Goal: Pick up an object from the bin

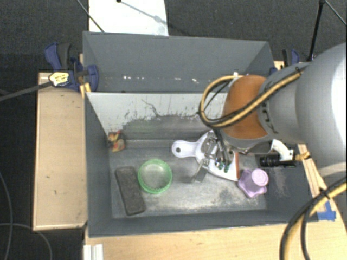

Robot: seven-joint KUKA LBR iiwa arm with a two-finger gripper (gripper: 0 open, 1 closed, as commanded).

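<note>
The large grey arm [309, 107] is seen reaching in from the right and bent down over the right half of the grey metal bin [100, 199]. An orange cover [244, 112] and looped black-and-yellow cables [217, 91] are carried at its wrist. The gripper [203, 166] is pointed down and to the left, close to the bin floor near the middle; whether it is released or clenched cannot be told.

A dark grey rectangular block [129, 189] is laid flat at the front left, its long axis running front to back. Just beside it on the right, a green translucent round cup [154, 176] is stood mouth up. A white plastic scoop-like piece [184, 148] is found just behind and left of the gripper. Its long axis runs left to right, with the rounded end pointed left and the middle hidden under the gripper. A purple lumpy plastic piece [254, 182] is seen at the front right, and a small tan object [115, 140] in the back-left corner.
</note>
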